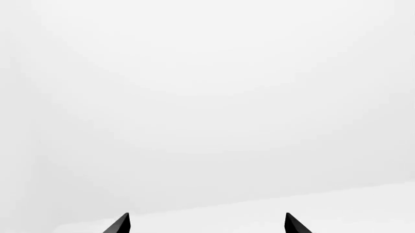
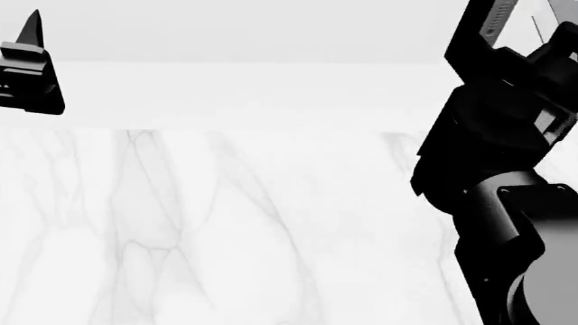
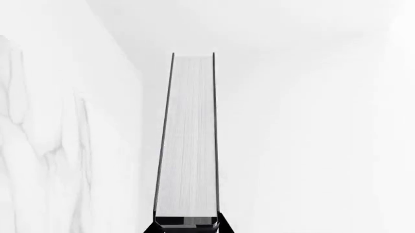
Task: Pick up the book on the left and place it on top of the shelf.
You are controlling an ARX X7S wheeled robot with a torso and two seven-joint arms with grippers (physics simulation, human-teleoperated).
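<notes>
The book (image 3: 188, 141) shows edge-on in the right wrist view, with white page edges between thin dark covers. My right gripper (image 3: 186, 225) is shut on its near end and holds it up off the table. In the head view my right arm (image 2: 497, 135) is raised at the right. A grey strip in a dark frame (image 2: 492, 20) at its top may be the book. My left gripper (image 1: 207, 223) is open and empty, and it shows at the head view's upper left (image 2: 32, 40). The shelf is out of view.
A white marble table top (image 2: 226, 230) fills the lower head view, with a plain white wall (image 2: 253, 88) behind it. The marble surface also shows along one side of the right wrist view (image 3: 39, 145).
</notes>
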